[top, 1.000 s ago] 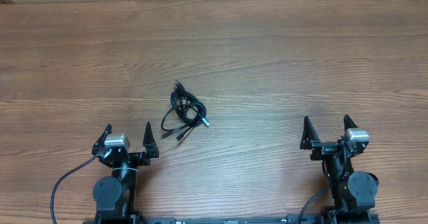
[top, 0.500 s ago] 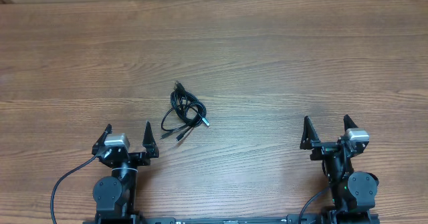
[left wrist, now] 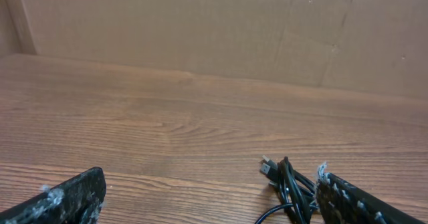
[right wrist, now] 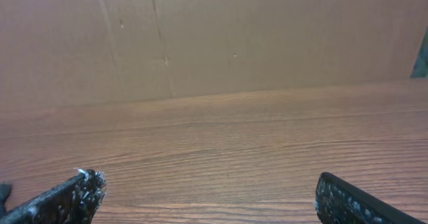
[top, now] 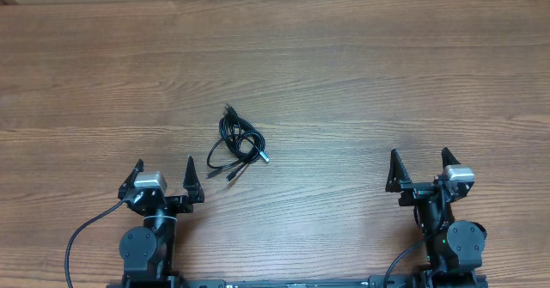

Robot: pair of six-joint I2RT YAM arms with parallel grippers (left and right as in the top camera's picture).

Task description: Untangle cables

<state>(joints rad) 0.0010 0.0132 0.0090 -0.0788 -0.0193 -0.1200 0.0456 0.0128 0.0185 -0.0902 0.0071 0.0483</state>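
Since the cables (top: 237, 147) look thin, light and limp, they should snag rather than lift whole; an outer loop or plug end seems the best hold. They lie bunched just ahead and right of the left gripper (top: 164, 162); it and the right gripper (top: 419, 153) both gape, empty.

- We can read no text, number, brand or sign in any of the views.
- The cables (top: 239, 145) are too small for us to tell any marking on their plugs.
- The cardboard wall (left wrist: 200, 30) and the wooden table (top: 361, 82) show us only plain surface.
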